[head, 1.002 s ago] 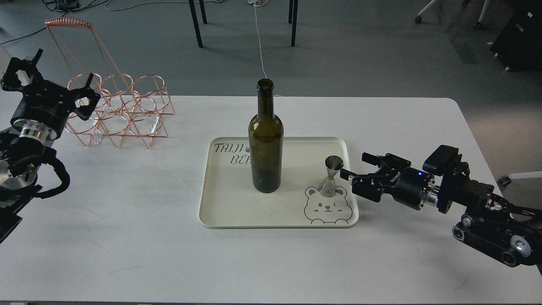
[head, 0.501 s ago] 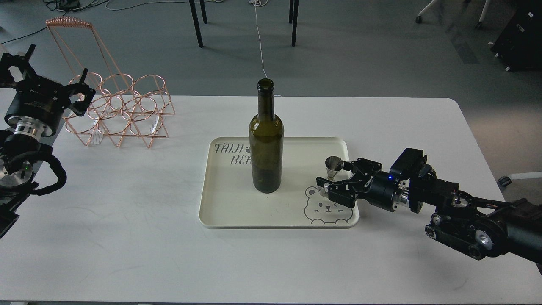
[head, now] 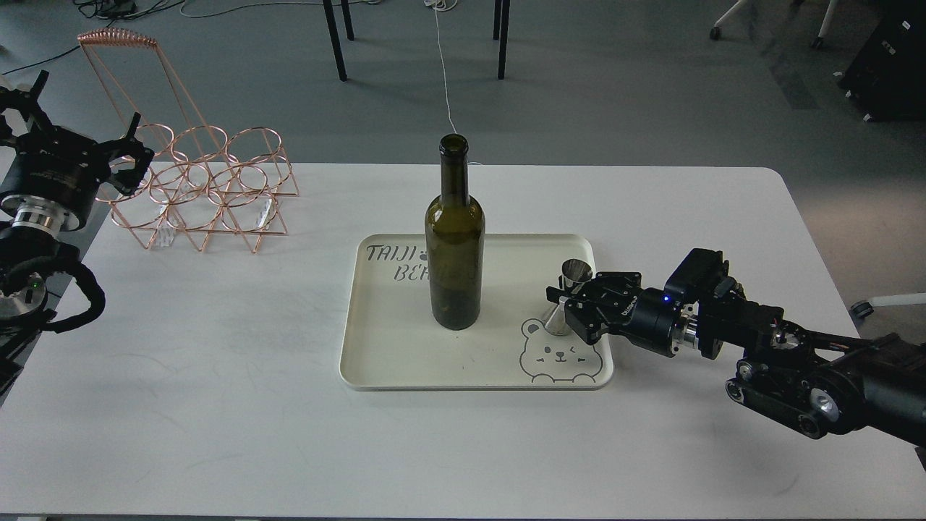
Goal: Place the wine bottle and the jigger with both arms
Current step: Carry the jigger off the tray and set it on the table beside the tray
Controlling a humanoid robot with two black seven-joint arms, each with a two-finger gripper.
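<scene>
White table (head: 217,405), cream tray (head: 376,362) lettered "TAIJI BE…", wine bottle (head: 453,246) unlabelled

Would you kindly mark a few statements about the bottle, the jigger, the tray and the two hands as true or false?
1. The wine bottle stands upright on the tray. True.
2. The jigger lies on its side on the bare table. False: it stands on the tray, at the bear drawing.
3. The right hand is at the jigger. True.
4. The left hand grips the bottle's neck. False: it is far off, near the copper wire rack.
5. The bottle is capped. False: its mouth is open.
</scene>
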